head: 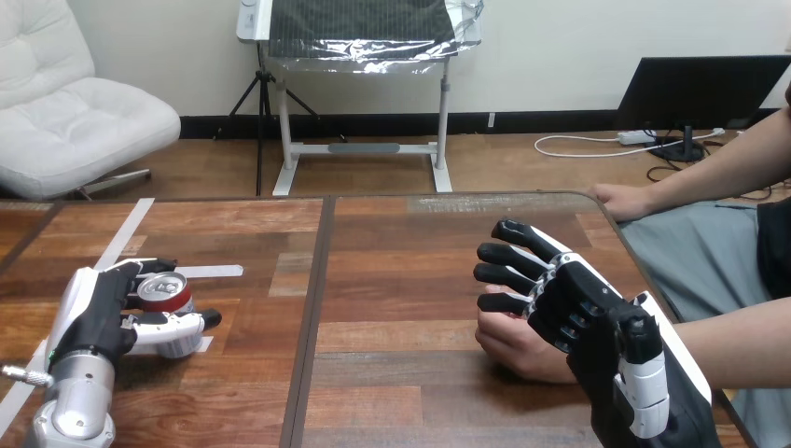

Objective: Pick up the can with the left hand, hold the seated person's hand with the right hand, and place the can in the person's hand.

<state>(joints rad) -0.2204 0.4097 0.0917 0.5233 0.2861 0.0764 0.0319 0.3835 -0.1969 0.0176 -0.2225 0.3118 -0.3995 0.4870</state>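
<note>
We see the bench point(401, 280) evenly and brightly lit, with a pale sheen along its far edge at twelve o'clock (soft, not harsh); the top of the can point(166, 291) glints at eight o'clock.

The can point(171, 298) is red with a silver top, the table point(401, 280) brown wood-grain, the tape point(211, 272) white.

can point(166, 288): lower half hidden | person's near hand point(509, 342): partly under right hand point(574, 303)

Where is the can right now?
Head view, lower left: the can is at the table's left side, with the left hand curled round it.
</note>
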